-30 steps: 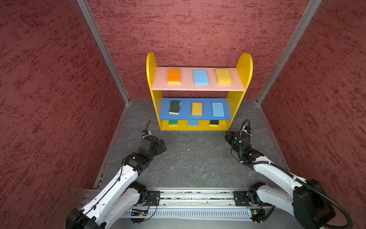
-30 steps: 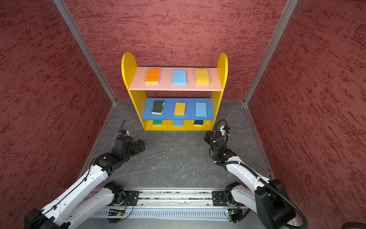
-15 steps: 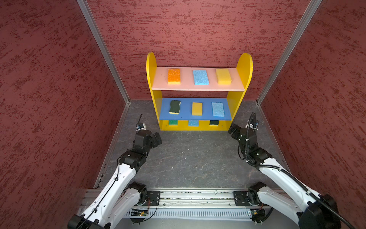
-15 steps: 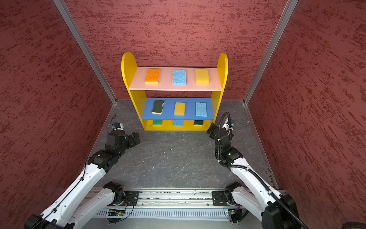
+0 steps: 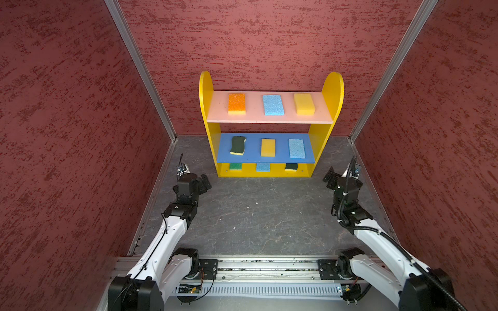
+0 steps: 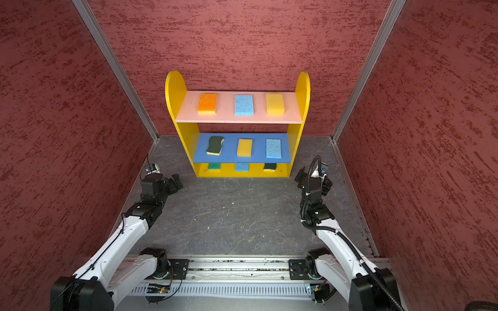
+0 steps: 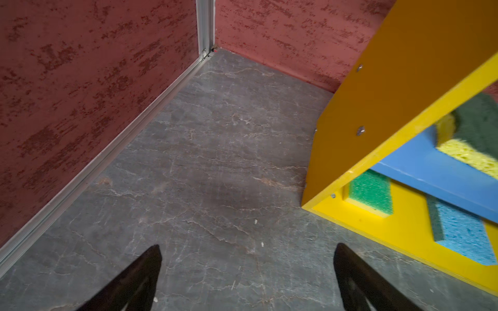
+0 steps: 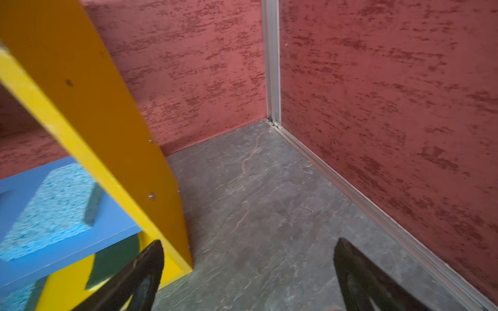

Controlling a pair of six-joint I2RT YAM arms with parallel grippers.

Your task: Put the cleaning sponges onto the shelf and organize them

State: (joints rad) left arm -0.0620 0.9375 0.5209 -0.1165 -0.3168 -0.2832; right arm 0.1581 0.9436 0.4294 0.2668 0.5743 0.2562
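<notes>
This is a robotics lab test cell: three red textured wall panels (image 5: 269, 40), joined by bare aluminium corner posts (image 5: 140, 70), box in a grey stone-patterned floor mat (image 5: 256, 215). Along the open front runs an aluminium mounting rail (image 5: 269, 266) with exposed wiring and a slotted cable duct (image 5: 269, 290), carrying the white left arm (image 5: 169, 237) and right arm (image 5: 382, 249). A small yellow shelf (image 5: 332, 88) stands against the back wall.

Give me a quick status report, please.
Left gripper open, empty. Right gripper open, empty. Nine sponges on shelf, three per level. Nothing in the way.
</notes>
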